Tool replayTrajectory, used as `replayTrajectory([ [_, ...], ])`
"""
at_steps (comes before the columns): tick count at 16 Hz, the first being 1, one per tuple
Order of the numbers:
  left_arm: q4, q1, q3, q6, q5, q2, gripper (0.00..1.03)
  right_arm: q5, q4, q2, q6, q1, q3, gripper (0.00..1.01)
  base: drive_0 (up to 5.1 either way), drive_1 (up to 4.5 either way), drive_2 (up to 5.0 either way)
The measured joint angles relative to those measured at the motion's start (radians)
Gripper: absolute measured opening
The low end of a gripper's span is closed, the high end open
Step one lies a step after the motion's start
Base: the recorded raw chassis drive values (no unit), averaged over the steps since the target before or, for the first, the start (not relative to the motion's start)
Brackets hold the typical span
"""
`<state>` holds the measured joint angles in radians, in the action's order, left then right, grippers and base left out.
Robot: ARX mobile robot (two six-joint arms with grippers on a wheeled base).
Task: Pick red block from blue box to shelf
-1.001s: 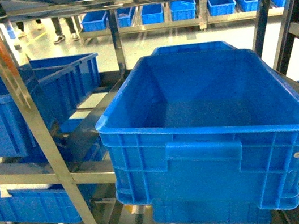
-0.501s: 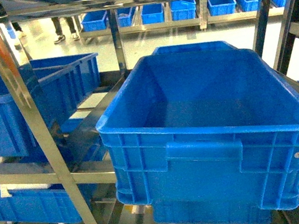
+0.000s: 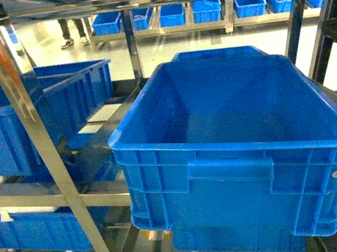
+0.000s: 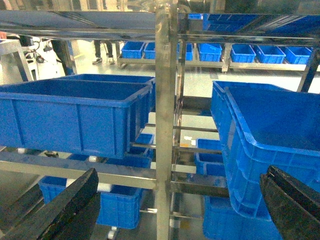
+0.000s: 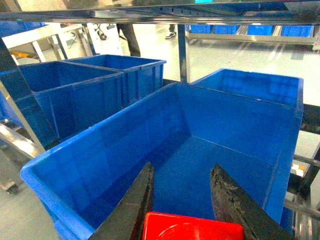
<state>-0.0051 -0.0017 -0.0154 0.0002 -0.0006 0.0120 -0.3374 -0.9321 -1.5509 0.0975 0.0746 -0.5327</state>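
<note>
Red block (image 5: 192, 227) half-cropped between tool (image 5: 182, 200) fingers

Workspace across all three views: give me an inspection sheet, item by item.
Surface: steel shelf, tiered rails and uprights, carrying crates.
Job's things: red block between the right gripper's fingers, above the large crate; the light turquoise box is not in view.
Clutter: more blue crates on the left tiers and below; large crate's visible interior looks empty.
Grippers: right gripper shut on the red block; left gripper open, facing a shelf upright.
Cables: nothing seen.
Surroundings: row of blue bins across a pale floor; a person's legs beyond.
</note>
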Motion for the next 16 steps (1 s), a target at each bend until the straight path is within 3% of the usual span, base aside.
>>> replayTrajectory([
  [3, 0.000, 0.000, 0.000, 0.000, 0.000, 0.000, 0.98, 0.019, -0.058, -0.107, -0.066, 0.018, -0.065, 0.28, 0.0, 0.00, 0.0],
  [7, 0.000, 0.000, 0.000, 0.000, 0.000, 0.000, 0.98, 0.048, -0.093, -0.253, -0.121, 0.025, -0.156, 0.28, 0.0, 0.00, 0.0],
  [16, 0.000, 0.000, 0.000, 0.000, 0.000, 0.000, 0.98, 0.058, -0.083, -0.336, -0.142, 0.029, -0.208, 0.28, 0.0, 0.00, 0.0],
])
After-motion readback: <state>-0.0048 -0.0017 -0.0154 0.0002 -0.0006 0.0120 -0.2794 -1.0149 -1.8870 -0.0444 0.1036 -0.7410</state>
